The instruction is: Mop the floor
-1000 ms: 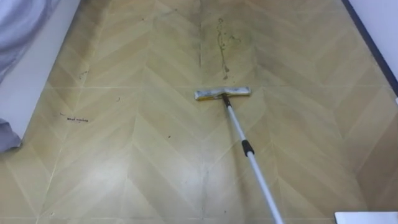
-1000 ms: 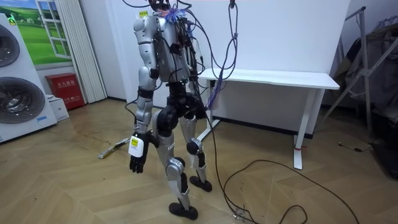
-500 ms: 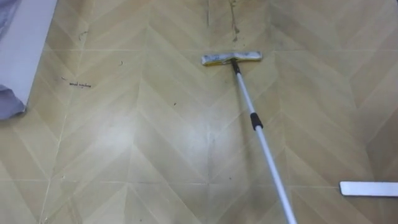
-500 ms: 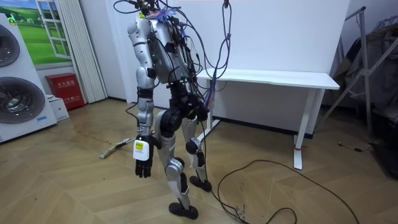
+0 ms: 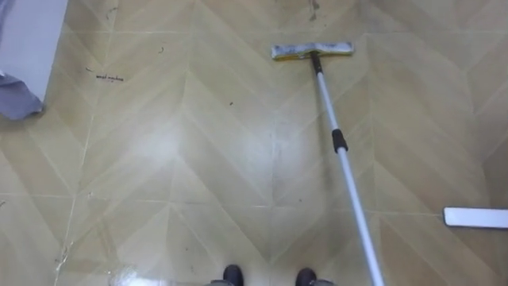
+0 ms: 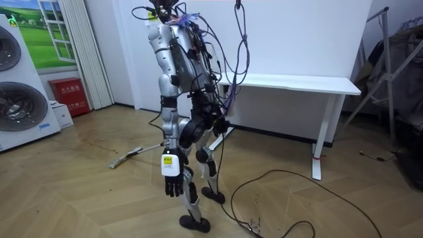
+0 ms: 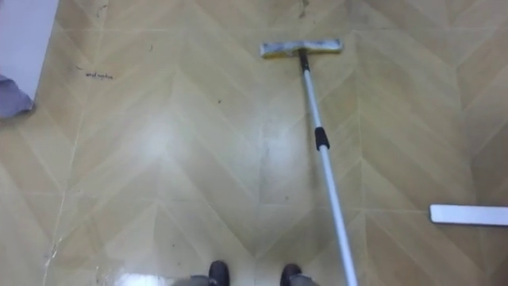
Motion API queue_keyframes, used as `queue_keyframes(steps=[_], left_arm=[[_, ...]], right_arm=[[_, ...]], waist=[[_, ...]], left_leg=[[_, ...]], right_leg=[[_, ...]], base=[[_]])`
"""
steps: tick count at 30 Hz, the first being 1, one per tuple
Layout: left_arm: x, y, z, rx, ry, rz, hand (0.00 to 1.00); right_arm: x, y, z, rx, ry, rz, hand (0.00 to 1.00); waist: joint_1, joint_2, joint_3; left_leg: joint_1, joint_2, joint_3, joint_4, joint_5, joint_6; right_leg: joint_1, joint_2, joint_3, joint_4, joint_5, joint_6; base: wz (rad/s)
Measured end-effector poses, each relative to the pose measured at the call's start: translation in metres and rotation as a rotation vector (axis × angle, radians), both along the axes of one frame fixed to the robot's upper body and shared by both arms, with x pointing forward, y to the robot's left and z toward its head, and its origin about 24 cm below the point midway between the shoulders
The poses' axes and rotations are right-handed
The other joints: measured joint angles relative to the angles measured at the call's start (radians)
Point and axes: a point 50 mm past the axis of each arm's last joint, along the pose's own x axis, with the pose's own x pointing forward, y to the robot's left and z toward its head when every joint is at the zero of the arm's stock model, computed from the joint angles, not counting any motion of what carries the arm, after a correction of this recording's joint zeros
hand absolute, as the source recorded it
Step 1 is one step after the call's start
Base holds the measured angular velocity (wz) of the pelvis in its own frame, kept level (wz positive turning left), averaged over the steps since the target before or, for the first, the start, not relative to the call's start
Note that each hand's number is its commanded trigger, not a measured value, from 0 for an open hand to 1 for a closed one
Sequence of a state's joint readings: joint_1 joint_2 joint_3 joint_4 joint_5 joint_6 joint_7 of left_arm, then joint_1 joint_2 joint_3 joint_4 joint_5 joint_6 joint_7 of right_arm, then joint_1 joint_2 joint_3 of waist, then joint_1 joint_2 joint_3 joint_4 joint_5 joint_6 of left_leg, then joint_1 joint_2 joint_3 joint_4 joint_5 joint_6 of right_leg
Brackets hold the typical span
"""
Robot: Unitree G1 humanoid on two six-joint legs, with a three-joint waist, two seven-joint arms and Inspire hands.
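Observation:
A flat mop lies on the wooden floor ahead of me. Its pale, dirty head [image 5: 312, 50] rests flat near the top of the left eye view. The silver pole with a black collar [image 5: 340, 143] slants down toward the lower right and runs off the bottom edge. In the room view the mop head [image 6: 123, 159] sits on the floor at the room view's left of the robot, which stands upright facing it. My left hand [image 6: 172, 182] hangs at my side with relaxed fingers and holds nothing, away from the pole.
A white panel [image 5: 32, 40] with grey cloth [image 5: 17, 102] at its foot borders the far left. A white desk foot [image 5: 476, 217] lies at the right. Dark scuff marks [image 5: 109, 77] dot the floor. The room view shows a white desk [image 6: 291, 82], washing machines [image 6: 20, 86] and a floor cable [image 6: 277, 178].
The eye view has tilted down, so the mop head sits higher and my feet show at the bottom. My torso has turned and the left arm has swung toward the room view's right.

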State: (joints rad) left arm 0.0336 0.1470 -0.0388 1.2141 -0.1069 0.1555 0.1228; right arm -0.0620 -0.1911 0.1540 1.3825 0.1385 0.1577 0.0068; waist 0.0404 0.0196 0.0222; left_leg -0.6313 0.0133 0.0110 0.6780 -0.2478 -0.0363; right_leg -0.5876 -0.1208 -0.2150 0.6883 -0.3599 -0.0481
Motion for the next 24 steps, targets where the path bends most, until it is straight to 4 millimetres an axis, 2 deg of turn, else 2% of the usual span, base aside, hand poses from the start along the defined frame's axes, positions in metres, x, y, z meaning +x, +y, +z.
queue_keyframes(steps=[2, 3, 4, 5, 6, 7, 8, 9, 10, 11, 12, 13, 14, 15, 16, 17, 18, 19, 20, 21, 22, 23, 24], left_arm=[[0.003, 0.005, 0.002, 0.011, 0.004, -0.022, 0.00], [0.006, 0.008, 0.003, 0.018, 0.001, -0.027, 0.00], [0.007, 0.011, 0.004, 0.025, -0.003, -0.025, 0.00], [0.008, 0.013, 0.004, 0.030, -0.007, -0.021, 0.00], [0.009, 0.017, 0.006, 0.036, -0.016, -0.007, 0.00], [0.006, 0.017, 0.005, 0.027, -0.018, 0.016, 0.00], [0.005, 0.018, 0.005, 0.025, -0.019, 0.023, 0.00], [0.004, 0.021, 0.005, 0.026, -0.021, 0.037, 0.00], [0.003, 0.024, 0.006, 0.030, -0.021, 0.036, 0.00], [0.003, 0.025, 0.007, 0.028, -0.019, 0.035, 0.00], [0.000, 0.025, 0.006, 0.016, -0.007, 0.023, 0.00], [-0.005, 0.022, 0.004, -0.006, 0.004, 0.016, 0.00], [-0.006, 0.021, 0.004, -0.018, 0.006, 0.014, 0.00], [-0.009, 0.021, 0.004, -0.034, 0.008, 0.012, 0.00], [-0.011, 0.021, 0.003, -0.045, 0.017, 0.009, 0.00], [-0.012, 0.021, 0.003, -0.046, 0.025, -0.008, 0.00], [-0.015, 0.021, 0.003, -0.044, 0.049, -0.037, 0.00], [-0.018, 0.021, 0.002, -0.052, 0.073, -0.051, 0.00], [-0.018, 0.020, 0.002, -0.060, 0.079, -0.061, 0.00], [-0.016, 0.018, 0.001, -0.073, 0.084, -0.073, 0.00], [-0.014, 0.013, 0.000, -0.091, 0.087, -0.065, 0.00], [-0.013, 0.011, 0.000, -0.099, 0.088, -0.059, 0.00], [-0.012, 0.008, -0.001, -0.108, 0.089, -0.051, 0.00]], right_arm=[[0.015, -0.004, 0.004, 0.012, -0.012, -0.015, 1.00], [0.030, -0.011, 0.009, 0.012, -0.031, -0.013, 1.00], [0.054, -0.020, 0.018, 0.004, -0.077, 0.004, 1.00], [0.070, -0.024, 0.025, -0.001, -0.109, 0.015, 1.00], [0.103, -0.032, 0.041, -0.010, -0.188, 0.037, 1.00], [0.131, -0.039, 0.058, -0.021, -0.255, 0.078, 1.00], [0.143, -0.041, 0.066, -0.023, -0.289, 0.095, 1.00], [0.166, -0.040, 0.080, -0.011, -0.350, 0.126, 1.00], [0.177, -0.037, 0.087, 0.016, -0.378, 0.132, 1.00], [0.178, -0.037, 0.087, 0.028, -0.383, 0.124, 1.00], [0.177, -0.039, 0.088, 0.050, -0.389, 0.104, 1.00], [0.169, -0.044, 0.084, 0.061, -0.376, 0.091, 1.00], [0.162, -0.047, 0.081, 0.063, -0.366, 0.083, 1.00], [0.150, -0.053, 0.077, 0.070, -0.350, 0.072, 1.00], [0.133, -0.060, 0.070, 0.063, -0.307, 0.071, 1.00], [0.124, -0.064, 0.067, 0.057, -0.286, 0.063, 1.00], [0.098, -0.069, 0.057, 0.051, -0.227, 0.031, 1.00], [0.065, -0.074, 0.046, 0.046, -0.140, -0.008, 1.00], [0.047, -0.075, 0.041, 0.043, -0.094, -0.027, 1.00], [0.019, -0.074, 0.034, 0.037, -0.019, -0.051, 1.00], [-0.003, -0.074, 0.030, 0.029, 0.047, -0.074, 1.00], [-0.015, -0.072, 0.028, 0.030, 0.076, -0.089, 1.00], [-0.037, -0.067, 0.023, 0.036, 0.130, -0.105, 1.00]], waist=[[0.039, -0.007, 0.0030], [0.070, -0.010, 0.0024], [0.091, -0.016, 0.0054], [0.098, -0.025, 0.0101], [0.111, -0.046, 0.0229], [0.138, -0.056, 0.0285], [0.150, -0.061, 0.0300], [0.169, -0.078, 0.0309], [0.185, -0.110, 0.0361], [0.189, -0.123, 0.0362], [0.190, -0.134, 0.0361], [0.191, -0.130, 0.0367], [0.191, -0.125, 0.0349], [0.189, -0.114, 0.0291], [0.190, -0.093, 0.0260], [0.188, -0.079, 0.0211], [0.172, -0.054, 0.0095], [0.150, -0.016, -0.0095], [0.139, -0.005, -0.0143], [0.114, 0.012, -0.0254], [0.084, 0.020, -0.0231], [0.062, 0.023, -0.0236], [0.032, 0.036, -0.0238]], left_leg=[[-0.065, 0.013, -0.019, 0.129, -0.010, -0.008], [-0.124, 0.029, -0.036, 0.237, -0.005, -0.010], [-0.188, 0.044, -0.042, 0.355, 0.031, -0.010], [-0.223, 0.047, -0.043, 0.413, 0.066, -0.009], [-0.302, 0.044, -0.054, 0.553, 0.185, -0.015], [-0.389, 0.042, -0.044, 0.783, 0.293, -0.044], [-0.424, 0.044, -0.036, 0.907, 0.298, -0.043], [-0.491, 0.025, -0.005, 1.116, 0.288, -0.040], [-0.541, 0.011, 0.024, 1.247, 0.269, -0.018], [-0.558, 0.003, 0.031, 1.280, 0.257, -0.011], [-0.578, -0.009, 0.041, 1.299, 0.224, -0.007], [-0.582, -0.010, 0.048, 1.262, 0.192, -0.003], [-0.581, -0.007, 0.050, 1.220, 0.179, -0.002], [-0.573, -0.001, 0.057, 1.078, 0.162, -0.001], [-0.538, 0.012, 0.059, 0.873, 0.148, 0.005], [-0.508, 0.011, 0.059, 0.758, 0.143, 0.004], [-0.445, 0.010, 0.056, 0.532, 0.132, 0.016], [-0.383, 0.011, 0.056, 0.374, 0.118, 0.020], [-0.358, 0.007, 0.068, 0.334, 0.052, 0.044], [-0.346, -0.007, 0.114, 0.328, -0.028, 0.104], [-0.339, -0.024, 0.142, 0.348, -0.077, 0.154], [-0.334, -0.047, 0.146, 0.361, -0.093, 0.166], [-0.314, -0.076, 0.146, 0.396, -0.136, 0.180]], right_leg=[[-0.040, 0.002, -0.008, 0.086, -0.032, -0.028], [-0.068, 0.007, -0.010, 0.138, -0.056, -0.052], [-0.101, 0.018, -0.003, 0.198, -0.079, -0.062], [-0.117, 0.020, 0.003, 0.226, -0.088, -0.066], [-0.143, 0.026, 0.020, 0.276, -0.102, -0.080], [-0.155, 0.043, 0.038, 0.312, -0.102, -0.108], [-0.157, 0.052, 0.048, 0.326, -0.105, -0.113], [-0.161, 0.057, 0.067, 0.342, -0.106, -0.115], [-0.160, 0.054, 0.087, 0.342, -0.106, -0.115], [-0.157, 0.051, 0.092, 0.339, -0.106, -0.114], [-0.142, 0.052, 0.109, 0.334, -0.111, -0.105], [-0.126, 0.051, 0.118, 0.336, -0.123, -0.094], [-0.121, 0.050, 0.119, 0.340, -0.130, -0.089], [-0.121, 0.044, 0.118, 0.351, -0.148, -0.074], [-0.122, 0.043, 0.115, 0.365, -0.170, -0.059], [-0.123, 0.041, 0.108, 0.375, -0.183, -0.053], [-0.117, 0.025, 0.079, 0.401, -0.217, -0.052], [-0.101, 0.012, 0.052, 0.423, -0.258, -0.038], [-0.093, 0.001, 0.046, 0.435, -0.278, -0.026], [-0.089, -0.039, 0.051, 0.460, -0.301, 0.000], [-0.101, -0.062, 0.077, 0.520, -0.302, 0.017], [-0.122, -0.074, 0.095, 0.586, -0.273, 0.025], [-0.169, -0.087, 0.146, 0.720, -0.158, 0.059]], base=[[-0.09], [-0.33], [-0.36], [-0.41], [-0.50], [-0.55], [-0.55], [-0.40], [-0.24], [0.06], [0.24], [0.23], [0.18], [0.09], [0.08], [0.18], [0.46], [0.56], [0.66], [0.48], [0.49], [0.49], [0.33]])
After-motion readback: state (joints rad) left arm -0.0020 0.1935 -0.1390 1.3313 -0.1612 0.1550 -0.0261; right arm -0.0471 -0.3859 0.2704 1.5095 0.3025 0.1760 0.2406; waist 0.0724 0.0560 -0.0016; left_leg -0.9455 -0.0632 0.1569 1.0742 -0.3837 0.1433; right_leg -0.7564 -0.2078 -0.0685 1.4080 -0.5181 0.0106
